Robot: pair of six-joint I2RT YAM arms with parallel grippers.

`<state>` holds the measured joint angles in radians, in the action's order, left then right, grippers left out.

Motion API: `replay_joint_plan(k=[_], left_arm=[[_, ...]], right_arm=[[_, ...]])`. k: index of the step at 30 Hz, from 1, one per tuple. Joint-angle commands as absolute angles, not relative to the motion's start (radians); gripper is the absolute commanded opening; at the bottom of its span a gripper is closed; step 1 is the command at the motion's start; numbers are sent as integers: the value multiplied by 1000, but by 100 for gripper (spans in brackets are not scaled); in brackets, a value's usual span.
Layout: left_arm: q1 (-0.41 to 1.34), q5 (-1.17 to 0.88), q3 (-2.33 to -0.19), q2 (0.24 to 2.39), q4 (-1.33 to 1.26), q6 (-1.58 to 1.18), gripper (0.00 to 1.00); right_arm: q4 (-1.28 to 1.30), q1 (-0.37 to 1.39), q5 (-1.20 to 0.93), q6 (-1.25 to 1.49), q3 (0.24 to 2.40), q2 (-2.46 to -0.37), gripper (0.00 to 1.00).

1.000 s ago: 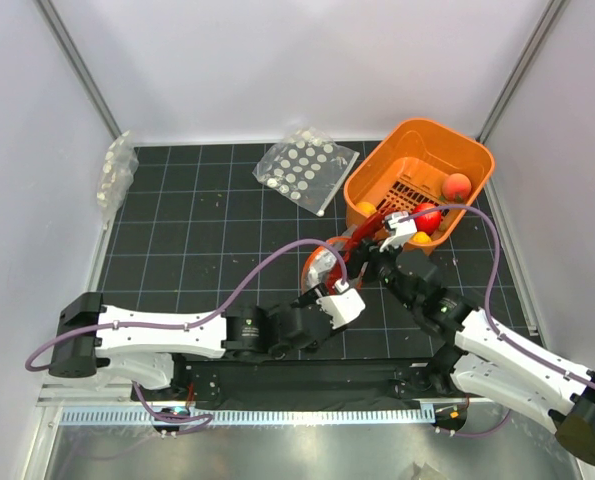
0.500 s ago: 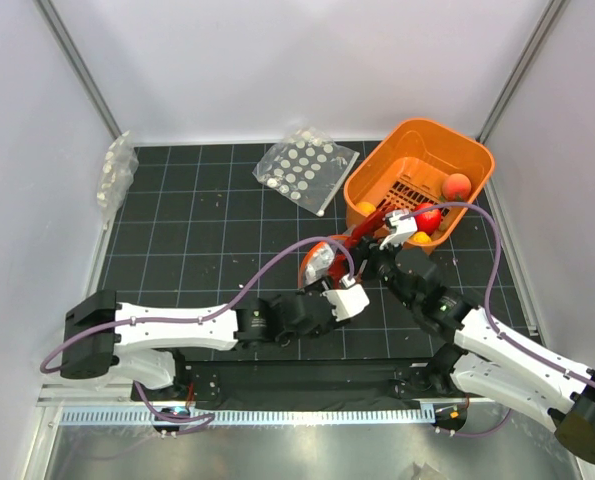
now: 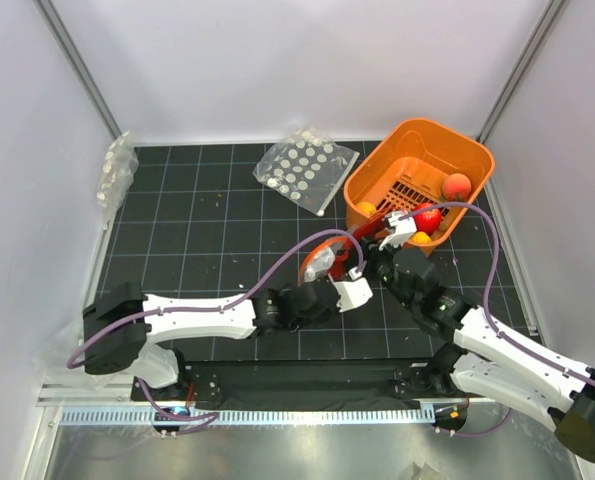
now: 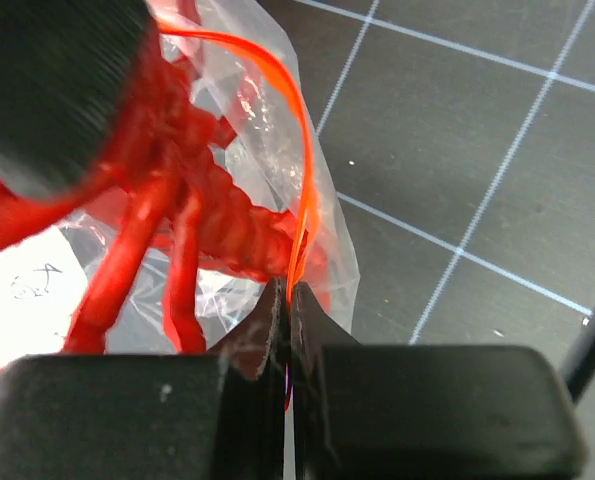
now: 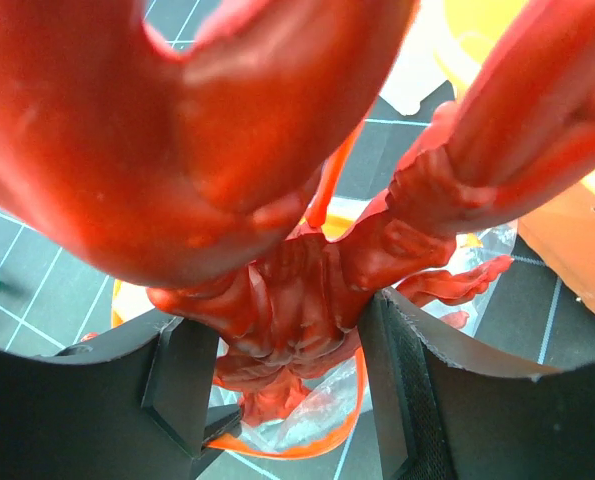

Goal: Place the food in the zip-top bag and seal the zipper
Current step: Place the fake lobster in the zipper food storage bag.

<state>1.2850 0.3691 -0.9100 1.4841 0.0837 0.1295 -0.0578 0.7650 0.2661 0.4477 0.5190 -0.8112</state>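
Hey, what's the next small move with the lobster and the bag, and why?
Probably lower the right gripper so the lobster slides deeper into the zip-top bag: the left gripper pinches the zipper, and only the tail and some legs look inside.

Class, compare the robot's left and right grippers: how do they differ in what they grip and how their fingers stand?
The left gripper has its fingers pinched almost together; the right gripper has fingers standing well apart. The left gripper grips the thin orange strip of the clear bag; the right gripper grips the bulky red toy lobster. Both hold something, close together by the bag.
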Motion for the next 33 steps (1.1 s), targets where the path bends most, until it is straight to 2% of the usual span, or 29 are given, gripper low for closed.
replay_joint_plan(k=[1,14,22,27,33], left_arm=[[1273,336,-971,1500,93,143,0],[1272,296,-1291,1388,416,89,0],[1272,334,-1284,1342,440,66,0],[1279,347,-1200,1322,439,52,0],[1386,391,-1137,1324,388,12,0]], right_arm=[[-127,772,291,445,571,-807,1],[-178,799,270,330,558,-795,1],[-152,836,255,299,551,-787,1],[-6,857,186,304,601,-769,3],[230,859,89,399,660,-686,9]])
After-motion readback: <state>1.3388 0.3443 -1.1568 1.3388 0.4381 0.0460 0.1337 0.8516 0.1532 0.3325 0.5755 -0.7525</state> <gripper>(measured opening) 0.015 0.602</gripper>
